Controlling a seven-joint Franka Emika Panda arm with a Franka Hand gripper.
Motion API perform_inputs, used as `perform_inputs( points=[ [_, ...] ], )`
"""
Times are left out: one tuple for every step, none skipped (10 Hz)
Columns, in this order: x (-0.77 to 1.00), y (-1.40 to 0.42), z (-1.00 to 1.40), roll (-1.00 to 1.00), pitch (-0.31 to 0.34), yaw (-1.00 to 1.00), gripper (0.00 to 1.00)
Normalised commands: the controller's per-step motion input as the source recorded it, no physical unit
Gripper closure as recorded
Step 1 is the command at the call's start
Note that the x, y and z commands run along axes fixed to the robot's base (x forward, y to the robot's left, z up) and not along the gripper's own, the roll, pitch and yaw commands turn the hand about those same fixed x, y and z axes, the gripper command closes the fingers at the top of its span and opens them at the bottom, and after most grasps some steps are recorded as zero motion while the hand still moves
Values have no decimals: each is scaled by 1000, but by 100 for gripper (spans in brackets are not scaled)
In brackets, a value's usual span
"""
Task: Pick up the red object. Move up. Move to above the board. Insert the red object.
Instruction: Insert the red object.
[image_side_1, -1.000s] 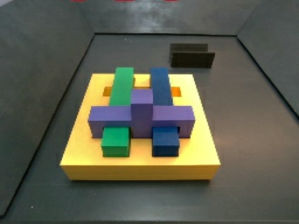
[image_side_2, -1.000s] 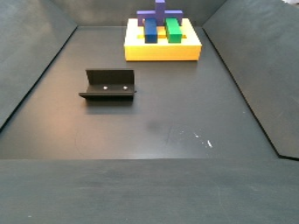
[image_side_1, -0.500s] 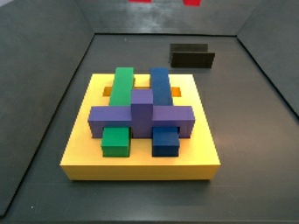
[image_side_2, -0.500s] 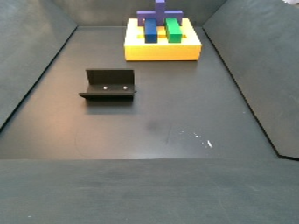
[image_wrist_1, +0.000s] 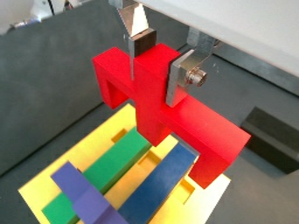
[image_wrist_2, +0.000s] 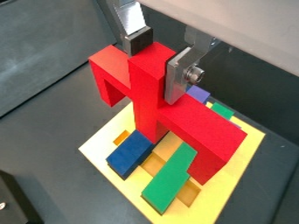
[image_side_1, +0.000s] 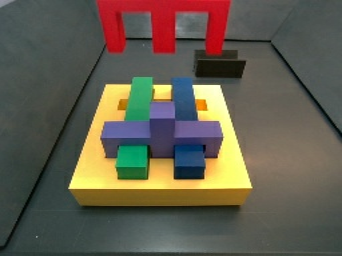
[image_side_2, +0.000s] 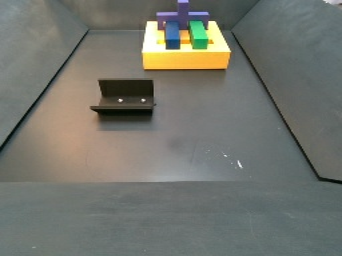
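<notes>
Gripping red object (image_wrist_1: 163, 105), hand (image_wrist_1: 162, 63) above unlabelled board (image_wrist_1: 211, 206)

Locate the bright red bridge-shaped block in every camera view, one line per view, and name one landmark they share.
Wrist view: the bright red bridge-shaped block fills the centre, clamped in the gripper.
Wrist view: block again central, in the gripper, above the board.
Side view: block at the top edge, legs hanging down.
Side view: not in the picture.
Shared landmark: the large flat yellow board.
</notes>
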Motion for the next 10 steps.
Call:
perform_inputs(
  points=[
    [97, -177, -703, 224, -41, 140, 100],
    [129, -149, -657, 266, -23, 114, 100],
    [106, 0, -666, 246, 0, 80, 100],
    [-31, 211, -429, 0, 0, 0, 100],
    [-83, 163, -214, -57, -3, 49, 100],
    [0, 154, -171, -166, 0, 51, 100],
    [23, 54, -157, -256, -26, 100, 100],
    [0, 0, -189, -184, -87, 146, 100],
    [0, 37, -200, -147, -103, 191, 100],
    [0, 83, -131, -130, -66, 137, 100]
  ],
)
